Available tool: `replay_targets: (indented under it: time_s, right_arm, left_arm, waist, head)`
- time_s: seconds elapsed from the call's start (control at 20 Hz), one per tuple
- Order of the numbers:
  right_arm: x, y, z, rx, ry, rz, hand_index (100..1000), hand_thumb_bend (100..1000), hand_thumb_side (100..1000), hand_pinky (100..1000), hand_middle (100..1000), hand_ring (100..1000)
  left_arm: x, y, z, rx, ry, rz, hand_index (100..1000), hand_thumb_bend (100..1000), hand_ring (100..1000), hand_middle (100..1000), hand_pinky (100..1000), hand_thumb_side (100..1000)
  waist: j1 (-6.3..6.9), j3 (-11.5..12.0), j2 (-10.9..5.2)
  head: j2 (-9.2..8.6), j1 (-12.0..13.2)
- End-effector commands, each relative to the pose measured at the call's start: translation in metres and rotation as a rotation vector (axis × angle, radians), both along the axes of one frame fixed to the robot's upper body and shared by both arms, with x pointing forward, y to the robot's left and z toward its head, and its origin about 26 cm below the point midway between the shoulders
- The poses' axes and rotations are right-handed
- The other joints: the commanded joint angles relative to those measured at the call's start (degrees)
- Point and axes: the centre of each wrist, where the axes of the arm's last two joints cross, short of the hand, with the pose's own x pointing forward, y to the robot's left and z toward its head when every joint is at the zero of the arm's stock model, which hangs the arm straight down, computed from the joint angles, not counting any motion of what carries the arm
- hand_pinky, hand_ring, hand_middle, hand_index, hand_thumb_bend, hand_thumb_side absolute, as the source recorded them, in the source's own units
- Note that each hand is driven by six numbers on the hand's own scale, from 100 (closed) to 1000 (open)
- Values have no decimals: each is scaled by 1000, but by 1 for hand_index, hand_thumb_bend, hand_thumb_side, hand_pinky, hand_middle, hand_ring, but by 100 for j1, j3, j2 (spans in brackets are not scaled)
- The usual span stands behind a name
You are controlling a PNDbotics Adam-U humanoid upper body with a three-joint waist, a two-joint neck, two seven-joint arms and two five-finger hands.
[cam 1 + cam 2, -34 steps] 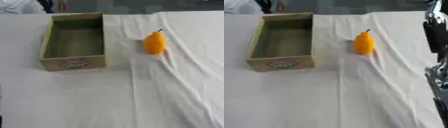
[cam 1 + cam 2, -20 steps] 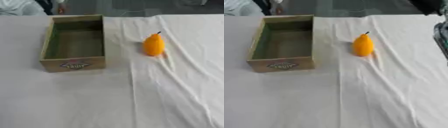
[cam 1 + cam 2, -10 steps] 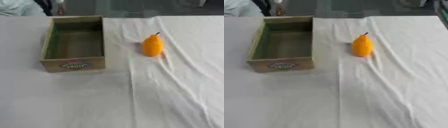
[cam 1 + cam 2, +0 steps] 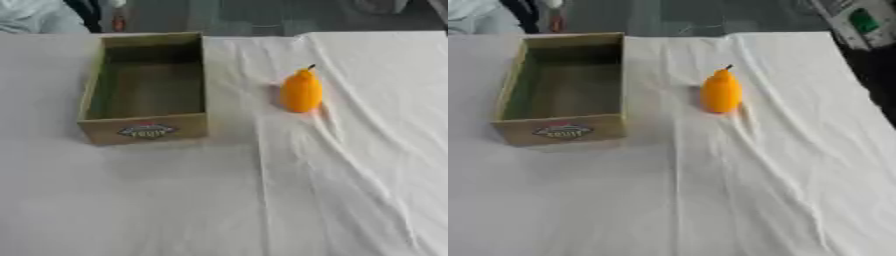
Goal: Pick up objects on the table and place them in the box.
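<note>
An orange pear-shaped fruit [image 4: 301,91] with a dark stem stands upright on the white cloth, right of centre. To its left lies an open cardboard box [image 4: 145,131] with a green inside and a label on its near wall; nothing shows inside it. A gap of cloth separates fruit and box. My left hand appears in neither view; my right arm shows at the upper right of the right eye view.
The white tablecloth [image 4: 262,200] is creased, with folds running down from the fruit toward the near right. My right arm covers the cloth's far right corner in the right eye view.
My right arm, seen at the right edge 1.7 s ago, has moved to the upper right corner, still partly in sight. The whole picture has shifted slightly; fruit and box have not moved on the cloth.
</note>
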Motion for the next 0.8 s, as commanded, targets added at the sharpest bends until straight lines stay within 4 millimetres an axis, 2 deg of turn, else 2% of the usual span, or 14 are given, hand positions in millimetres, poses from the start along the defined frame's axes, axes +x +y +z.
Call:
replay_targets:
  time_s: [0.05, 0.45, 0.6, 0.65, 0.75, 0.8]
  right_arm:
    - [17, 6, 2, -18, 23, -17, 964, 455, 798, 829, 870, 915]
    - [57, 31, -21, -38, 109, -20, 975, 483, 754, 832, 877, 921]
    - [65, 38, -32, -56, 142, -8, 991, 510, 679, 836, 886, 927]
    - [67, 39, -35, -64, 155, -6, 995, 516, 621, 838, 888, 931]
    - [71, 38, -39, -74, 183, -6, 997, 528, 619, 840, 891, 934]
    - [73, 36, -41, -79, 202, -7, 1000, 533, 547, 848, 902, 949]
  left_arm:
    - [-3, 1, 7, 24, -22, -12, 864, 100, 706, 651, 647, 919]
    - [-2, -2, 8, 22, -24, -26, 864, 100, 707, 651, 647, 918]
    - [-2, -2, 8, 21, -25, -32, 863, 100, 707, 651, 646, 918]
    - [-2, -3, 9, 21, -24, -32, 863, 100, 707, 651, 646, 918]
    - [-2, -3, 9, 21, -25, -32, 863, 100, 707, 651, 646, 918]
    - [-2, -3, 9, 21, -25, -32, 863, 100, 707, 651, 646, 917]
  waist:
    - [10, 18, -127]
    - [10, 94, -125]
    - [10, 124, -112]
    - [11, 130, -108]
    - [12, 140, -100]
    - [11, 141, -95]
  head:
    - [-10, -32]
    - [-79, -103]
    - [-104, -130]
    - [-105, -134]
    - [-107, -138]
    - [-107, -134]
